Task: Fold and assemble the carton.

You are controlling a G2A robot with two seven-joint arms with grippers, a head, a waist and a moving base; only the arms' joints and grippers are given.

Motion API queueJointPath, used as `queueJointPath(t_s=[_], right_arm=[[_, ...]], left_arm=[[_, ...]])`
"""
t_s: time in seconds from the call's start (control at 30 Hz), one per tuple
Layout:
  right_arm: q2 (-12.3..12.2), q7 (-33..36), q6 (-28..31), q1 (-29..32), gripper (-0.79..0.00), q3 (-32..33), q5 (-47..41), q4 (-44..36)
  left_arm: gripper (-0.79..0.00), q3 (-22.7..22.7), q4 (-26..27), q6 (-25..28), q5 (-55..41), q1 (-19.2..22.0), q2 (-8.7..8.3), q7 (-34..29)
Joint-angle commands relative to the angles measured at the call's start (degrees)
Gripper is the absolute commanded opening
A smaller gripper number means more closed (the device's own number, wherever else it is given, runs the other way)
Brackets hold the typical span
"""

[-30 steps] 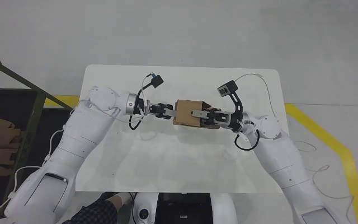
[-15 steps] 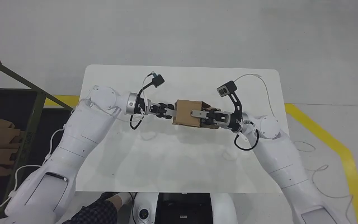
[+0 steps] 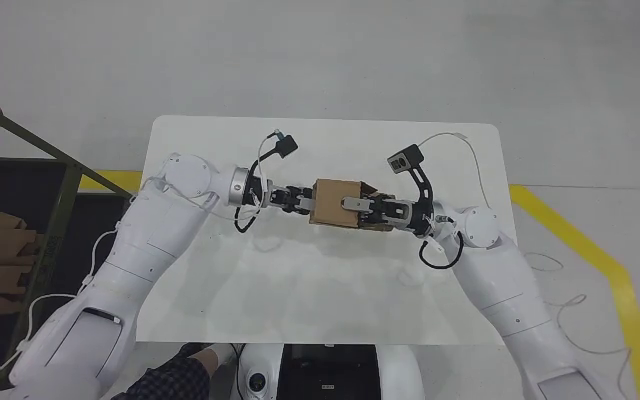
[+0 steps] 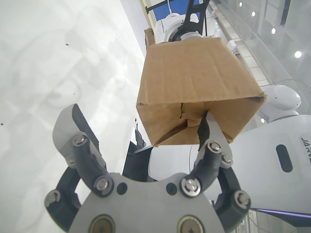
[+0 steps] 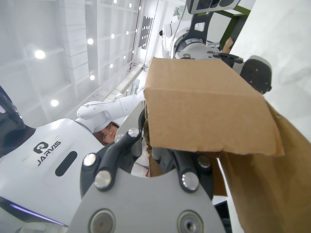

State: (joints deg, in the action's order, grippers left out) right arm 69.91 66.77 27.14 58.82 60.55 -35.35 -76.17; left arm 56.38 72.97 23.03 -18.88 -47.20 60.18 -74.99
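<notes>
Facing each other, right gripper (image 3: 349, 203) clamped on carton (image 3: 330, 193), left gripper (image 4: 138, 114) spread against its end.

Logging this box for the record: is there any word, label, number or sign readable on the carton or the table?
None. The carton shows plain brown cardboard on every face seen in the top and both wrist views: no print, label or number. The white table carries no text either.

The left claw (image 3: 303, 199) edges slightly closer to the near end of the brown cardboard carton (image 3: 338, 200), its arm shifting a little toward it.
</notes>
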Motion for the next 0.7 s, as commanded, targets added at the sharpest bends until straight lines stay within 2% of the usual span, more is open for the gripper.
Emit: queueJointPath(t_s=[0.0, 0.23, 0.37, 0.67], right_arm=[[-0.03, 0.05, 0.07, 0.04, -0.785, 0.15, 0.10, -0.04], [-0.18, -0.09, 0.01, 0.05, -0.785, 0.99, 0.13, 0.35], [-0.27, -0.13, -0.83, -0.11, -0.785, 1.30, 0.44, 0.73], [-0.59, 2.24, -7.63, -2.10, -0.785, 2.54, -1.75, 2.91]], left_arm=[[0.000, 0.56, -0.52, -0.02, 0.06, -0.15, -0.15, 0.41], [0.000, 4.25, -1.71, 0.35, 1.24, -1.97, -1.30, 2.17], [0.000, 6.96, -0.65, 2.11, 2.31, -3.63, -2.11, 3.73], [0.000, 12.42, 7.73, 15.63, 11.69, -9.34, -3.83, 9.52]])
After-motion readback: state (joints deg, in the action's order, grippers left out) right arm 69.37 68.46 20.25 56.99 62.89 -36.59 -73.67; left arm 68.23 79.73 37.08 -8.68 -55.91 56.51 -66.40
